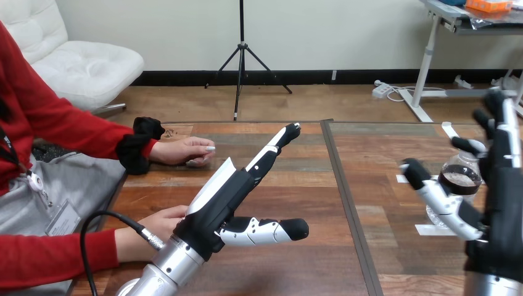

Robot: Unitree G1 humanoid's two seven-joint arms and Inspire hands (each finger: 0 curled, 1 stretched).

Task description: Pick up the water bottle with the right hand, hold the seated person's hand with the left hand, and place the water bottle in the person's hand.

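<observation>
- Right hand [501,209]: at the worktop's [376,185] right edge, fingers apart and upright, thumb out. The water bottle [461,177] stands on the worktop between thumb and fingers; it appears not yet clamped.
- Left hand [237,188]: over the worktop's middle, fingers straight, holding nothing.
- Person's hand [183,150]: loosely curled near the far left edge, apart from the left hand.
- Judged progress: early; gripping the bottle, holding the person's hand and the handover all remain.
- Writing: none legible on the bottle; blank white tape strips [430,229] lie beside it.

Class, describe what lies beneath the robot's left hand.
Bare wooden table lies beneath the left hand's outstretched fingers. The person's hand nearest the view's bottom lies partly under its wrist; that hand's fingertips are covered.
</observation>
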